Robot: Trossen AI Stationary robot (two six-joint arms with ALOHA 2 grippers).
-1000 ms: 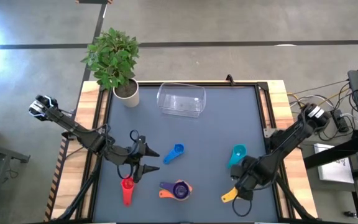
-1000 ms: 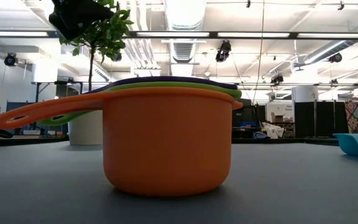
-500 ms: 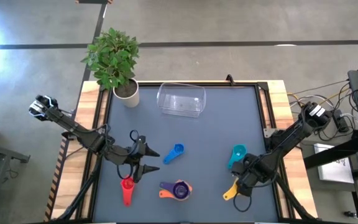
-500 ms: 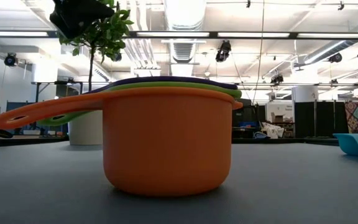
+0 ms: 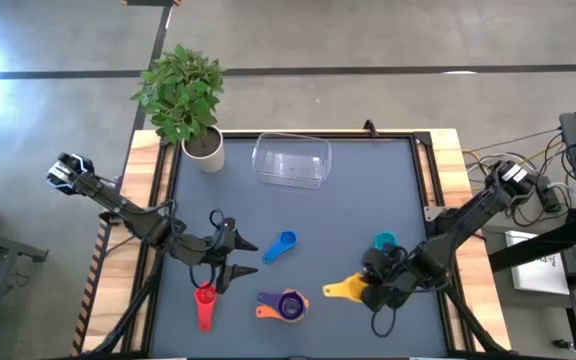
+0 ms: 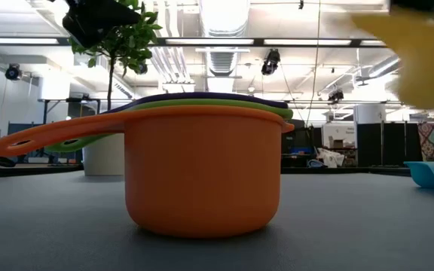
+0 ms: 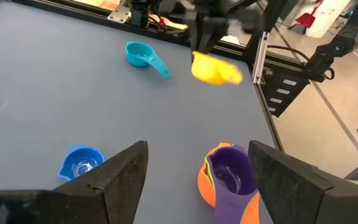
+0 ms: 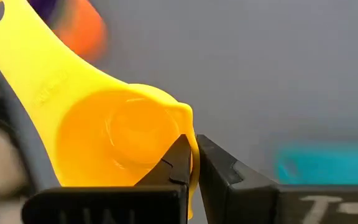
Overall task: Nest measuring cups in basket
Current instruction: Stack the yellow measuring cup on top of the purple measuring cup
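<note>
My right gripper (image 8: 193, 167) is shut on the yellow cup (image 5: 345, 289), held above the table right of centre; the cup also shows in the left wrist view (image 7: 214, 68) and blurred in the low view (image 6: 420, 53). My left gripper (image 5: 244, 258) is open and empty above the table's left half. The orange, green and purple cups stand nested (image 5: 286, 305) near the front edge, bases down. The blue cup (image 5: 280, 246), teal cup (image 5: 384, 243) and red cup (image 5: 205, 305) lie apart on the table. The clear basket (image 5: 291, 160) stands at the far middle. My right gripper pinches the yellow cup's bowl wall at the rim (image 8: 189, 140), opposite the handle, with one finger (image 8: 178, 163) inside the bowl and one outside. The cup is lifted clear of the table, its handle (image 8: 23, 56) pointing away from the fingers toward the table's left.
A white pot with a green plant (image 5: 204, 150) stands at the far left corner, next to the basket. The table has a raised dark frame (image 5: 423, 170) along its right edge. Bare table surface lies between the basket and the cups.
My right gripper has lifted the yellow cup off the table near the right front and carried it up and toward the table's left, toward the nested stack. The cup has turned, so its handle now points left. The other cups have stayed in place.
</note>
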